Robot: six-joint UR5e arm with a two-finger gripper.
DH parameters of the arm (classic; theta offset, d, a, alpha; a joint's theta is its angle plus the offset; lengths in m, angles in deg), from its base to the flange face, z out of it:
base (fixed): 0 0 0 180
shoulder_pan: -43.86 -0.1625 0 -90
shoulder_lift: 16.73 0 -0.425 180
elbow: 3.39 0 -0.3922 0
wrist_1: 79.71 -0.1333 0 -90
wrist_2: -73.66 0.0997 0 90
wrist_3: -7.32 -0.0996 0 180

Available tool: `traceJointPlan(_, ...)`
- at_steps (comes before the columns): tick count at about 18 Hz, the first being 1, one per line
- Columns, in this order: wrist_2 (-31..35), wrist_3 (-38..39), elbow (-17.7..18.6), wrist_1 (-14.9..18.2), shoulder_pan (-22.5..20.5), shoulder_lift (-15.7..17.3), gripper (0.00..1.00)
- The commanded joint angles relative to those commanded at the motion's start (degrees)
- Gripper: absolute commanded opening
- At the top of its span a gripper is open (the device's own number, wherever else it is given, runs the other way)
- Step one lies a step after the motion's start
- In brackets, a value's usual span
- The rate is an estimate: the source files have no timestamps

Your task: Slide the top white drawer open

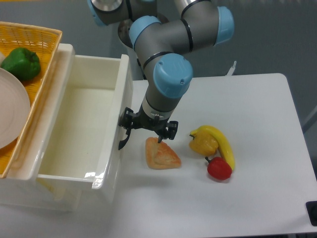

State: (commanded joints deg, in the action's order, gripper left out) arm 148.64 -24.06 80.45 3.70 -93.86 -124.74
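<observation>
The top white drawer (74, 124) is a deep glossy cream box and stands slid out to the right, its inside bare. Its curved black handle (122, 143) sticks out from the front wall. My gripper (148, 128) points down just right of the drawer front, above the table. Its jaws stand apart and hold nothing. The left finger (127, 119) is close to the drawer front, just above the handle; whether it touches is not clear. The right finger (171, 130) hangs over a piece of bread.
A triangular piece of bread (161, 153) lies under the gripper. A yellow pepper (203, 143), a banana (224, 145) and a red pepper (219, 168) lie to its right. A yellow woven basket (42, 42) with a green pepper (21, 63) and a plate (10, 106) sits at left.
</observation>
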Motion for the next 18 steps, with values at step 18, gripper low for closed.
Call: traceJointPlan(18, -5.5, 0.3, 0.4, 1.7, -1.8, 0.1, 1.00)
